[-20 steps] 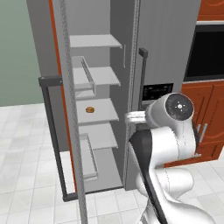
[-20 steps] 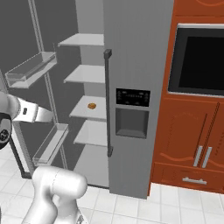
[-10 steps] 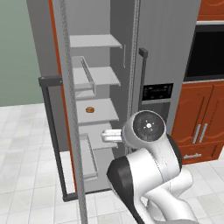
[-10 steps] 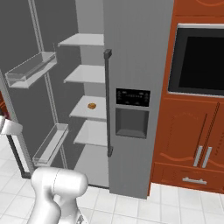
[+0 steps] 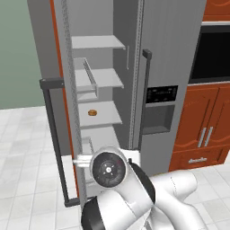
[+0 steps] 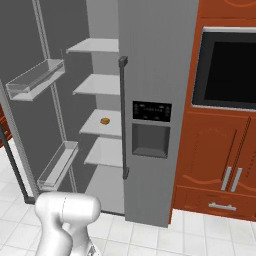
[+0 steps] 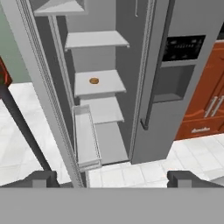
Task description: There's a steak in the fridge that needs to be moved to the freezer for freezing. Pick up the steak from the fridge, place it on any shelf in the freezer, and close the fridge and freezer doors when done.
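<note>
In the left base view, one compartment of the tall grey unit [image 5: 168,54] stands open, its door [image 5: 67,112] swung out to the left with a dark bar handle [image 5: 54,139]. On the third pale grey shelf [image 5: 103,114] lies a small flat orange-tan piece [image 5: 92,112]; it is too small to tell whether this is the steak. The arm's white wrist [image 5: 117,179] rises in front of the lower shelves and hides part of them. In the right base view, the same orange piece [image 6: 105,120] sits alone on its shelf [image 6: 100,127], beside the closed door with the black dispenser panel [image 6: 151,129]; clear door bins [image 6: 35,80] hang on the open door. In the hand view, the gripper [image 7: 111,178] stands wide open, holding nothing, well short of the shelves; the orange piece [image 7: 93,81] lies on the middle shelf [image 7: 100,83], with a door bin [image 7: 85,140] below it.
</note>
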Motion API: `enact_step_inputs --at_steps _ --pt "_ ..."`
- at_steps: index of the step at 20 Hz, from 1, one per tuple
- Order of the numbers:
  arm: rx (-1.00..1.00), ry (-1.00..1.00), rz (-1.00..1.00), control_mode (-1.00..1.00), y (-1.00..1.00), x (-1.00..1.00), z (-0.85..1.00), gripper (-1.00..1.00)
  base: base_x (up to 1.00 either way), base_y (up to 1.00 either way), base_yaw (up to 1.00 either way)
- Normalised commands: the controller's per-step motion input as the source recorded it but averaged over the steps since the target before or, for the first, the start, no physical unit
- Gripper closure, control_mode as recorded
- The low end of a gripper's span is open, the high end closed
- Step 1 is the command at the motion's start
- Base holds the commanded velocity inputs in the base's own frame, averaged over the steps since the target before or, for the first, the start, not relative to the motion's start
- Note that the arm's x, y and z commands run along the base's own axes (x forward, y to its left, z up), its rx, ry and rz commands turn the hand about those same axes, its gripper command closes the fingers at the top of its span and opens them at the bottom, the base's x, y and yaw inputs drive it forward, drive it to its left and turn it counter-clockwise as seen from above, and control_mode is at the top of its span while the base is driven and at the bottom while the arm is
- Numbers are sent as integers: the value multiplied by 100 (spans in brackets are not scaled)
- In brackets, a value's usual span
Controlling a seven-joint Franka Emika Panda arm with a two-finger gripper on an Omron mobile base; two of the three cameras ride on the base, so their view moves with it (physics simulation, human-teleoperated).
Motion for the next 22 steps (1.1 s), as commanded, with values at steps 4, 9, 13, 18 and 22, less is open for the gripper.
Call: enact_step_inputs --at_steps 4,9,13,18,22 --pt "0 -16 0 -100 64 0 -43 -100 0 0 0" --pt "0 -12 -1 -100 59 12 -41 -100 0 0 0" --pt "0 -5 -4 -100 42 39 -36 -100 0 0 0" --pt "0 -11 -6 -100 37 41 -37 -100 0 0 0" --pt "0 -10 -11 -100 60 15 -31 -100 0 0 0"
